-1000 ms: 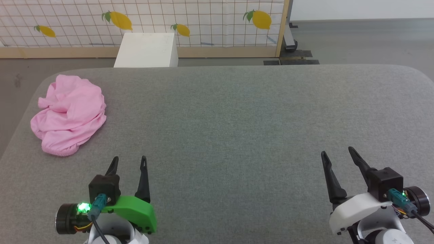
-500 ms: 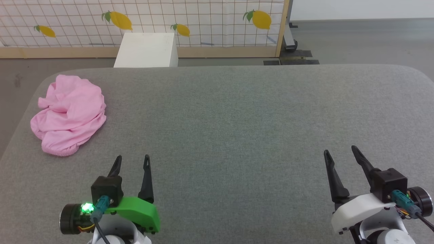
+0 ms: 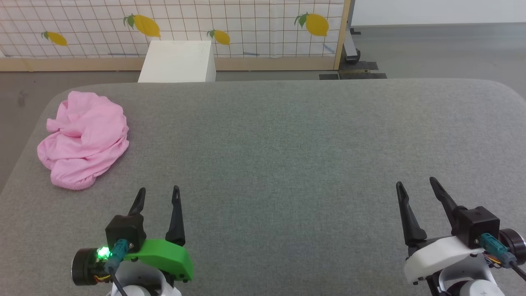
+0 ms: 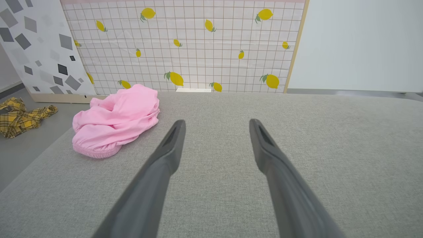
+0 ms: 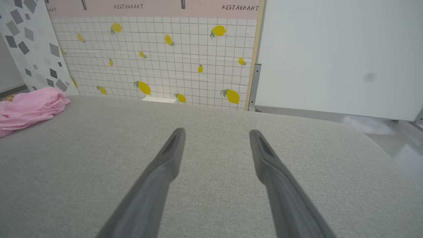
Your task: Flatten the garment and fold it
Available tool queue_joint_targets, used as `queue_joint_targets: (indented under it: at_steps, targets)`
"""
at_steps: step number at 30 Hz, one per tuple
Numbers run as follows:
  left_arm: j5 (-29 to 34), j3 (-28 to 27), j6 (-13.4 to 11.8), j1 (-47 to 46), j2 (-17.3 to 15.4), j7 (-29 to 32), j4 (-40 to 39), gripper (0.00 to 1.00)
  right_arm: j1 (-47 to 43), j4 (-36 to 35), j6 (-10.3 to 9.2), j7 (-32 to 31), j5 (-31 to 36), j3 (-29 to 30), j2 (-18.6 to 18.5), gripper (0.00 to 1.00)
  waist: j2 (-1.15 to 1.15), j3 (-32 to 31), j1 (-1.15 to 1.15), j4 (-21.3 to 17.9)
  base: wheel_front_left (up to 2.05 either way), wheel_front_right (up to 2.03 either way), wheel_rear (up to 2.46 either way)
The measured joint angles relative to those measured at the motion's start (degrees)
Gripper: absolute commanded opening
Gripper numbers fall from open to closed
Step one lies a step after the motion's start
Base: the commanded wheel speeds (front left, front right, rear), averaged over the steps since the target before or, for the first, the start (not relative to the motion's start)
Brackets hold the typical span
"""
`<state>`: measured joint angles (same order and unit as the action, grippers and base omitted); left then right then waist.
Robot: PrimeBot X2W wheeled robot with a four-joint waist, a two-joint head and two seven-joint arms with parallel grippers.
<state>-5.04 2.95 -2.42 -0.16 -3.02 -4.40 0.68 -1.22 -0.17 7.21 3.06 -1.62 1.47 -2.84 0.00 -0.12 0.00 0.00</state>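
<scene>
1. The table (image 3: 287,135), grey, fabric-topped and round-cornered, carries the work. We take it as our reference throughout.
2. Beyond the table's far edge stands a lemon-printed screen (image 3: 246,24). A white box (image 3: 178,61) sits just beyond that same edge, left of its middle.
3. The garment (image 3: 84,139) lies on the table at its far left corner, a bunched pink heap, neither flattened nor folded. Its longer run follows the table's left edge, far to near, with the gathered band at the nearer end.
4. The left tool (image 3: 158,192) hangs over the table's near left part, fingers spread wide, holding nothing and pointing toward the far edge. The garment sits farther up the table and closer to the left edge than this tool, and the two are apart.
5. The right tool (image 3: 416,183) hangs over the table's near right part, likewise spread and empty. It is well apart from the garment, across the table's width.
6. We judge the left arm the nearer by a clear margin. A first reach would run toward the table's far left corner, and the near band looks the readiest edge to take.
7. The views differ as follows.
   - The left wrist view gives the band's gathers and a yellow plaid cloth (image 4: 19,115) on the floor off the table's left edge.
   - The right wrist view catches the garment at its margin, and lettering atop the screen.
   - The head view sets both tools and the garment together on the table.
</scene>
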Motion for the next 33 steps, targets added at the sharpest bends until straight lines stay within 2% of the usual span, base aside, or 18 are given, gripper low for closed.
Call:
queue_joint_targets:
  at_steps: [33]
  targets:
    - [-3.82,2.53,-2.44,0.00,-2.09,-2.85,0.00,1.00,-1.12,0.01,0.00,2.50,-2.48,0.73,0.00,1.00,0.00,-0.21,0.00,0.11,0.00,0.00,0.00]
